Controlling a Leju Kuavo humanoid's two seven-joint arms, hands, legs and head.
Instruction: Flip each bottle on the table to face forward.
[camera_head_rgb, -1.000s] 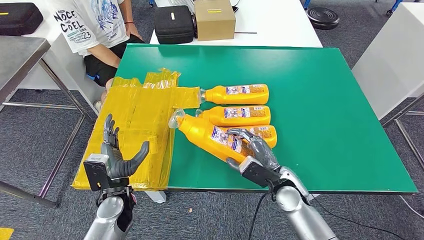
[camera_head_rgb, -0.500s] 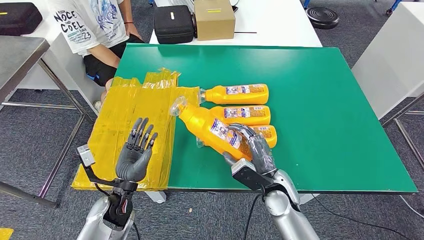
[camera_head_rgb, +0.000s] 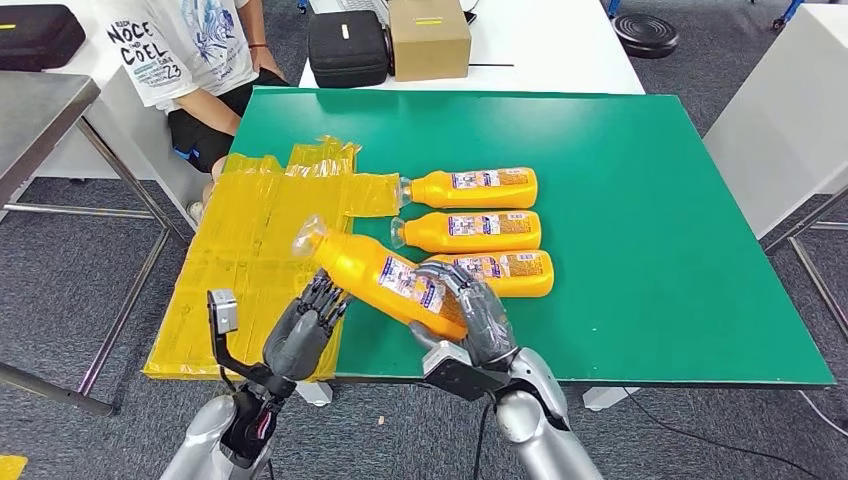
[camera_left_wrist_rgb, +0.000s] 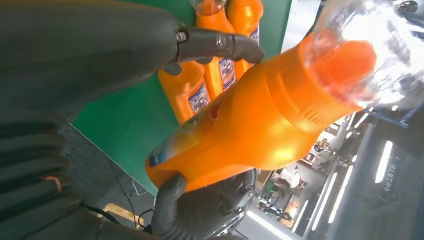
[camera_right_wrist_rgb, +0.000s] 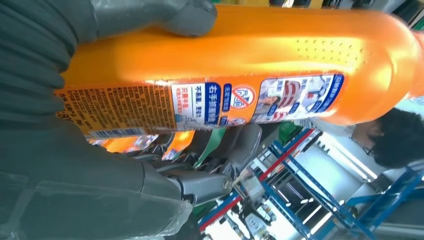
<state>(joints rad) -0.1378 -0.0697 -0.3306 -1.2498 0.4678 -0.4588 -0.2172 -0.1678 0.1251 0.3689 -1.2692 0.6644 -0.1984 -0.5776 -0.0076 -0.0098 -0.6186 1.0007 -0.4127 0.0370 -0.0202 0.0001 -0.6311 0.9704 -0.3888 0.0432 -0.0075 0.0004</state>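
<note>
Orange plastic with a clear cap, the lifted bottle (camera_head_rgb: 385, 282) is held in the air above the near edge of the green table (camera_head_rgb: 640, 150), tilted so its capped end points toward the yellow wrapped pad (camera_head_rgb: 255, 260) and its base sits low in the right hand (camera_head_rgb: 465, 320). That hand has its fingers wrapped around the bottle's lower body, over the printed label, and is plainly gripping it. The left hand (camera_head_rgb: 305, 325) is raised just under the bottle's neck end; in its wrist view the right hand's thumb lies at the bottle's base and a left finger reaches over the shoulder, but the fingers look loosely spread, so it seems to be reaching open for the bottle, not yet holding it. Beyond the lifted bottle three more lie flat on the table, side by side with caps toward the pad: the near bottle (camera_head_rgb: 510, 272) just behind the right hand, the middle bottle (camera_head_rgb: 470, 231) next, and the far bottle (camera_head_rgb: 470, 188) last. All three show labels upward, though whether those are the front faces I cannot tell. By my judgement, the task is mid-course: one bottle is being turned and has yet to be set down. A seated person (camera_head_rgb: 195, 60) is at the table's far corner.
</note>
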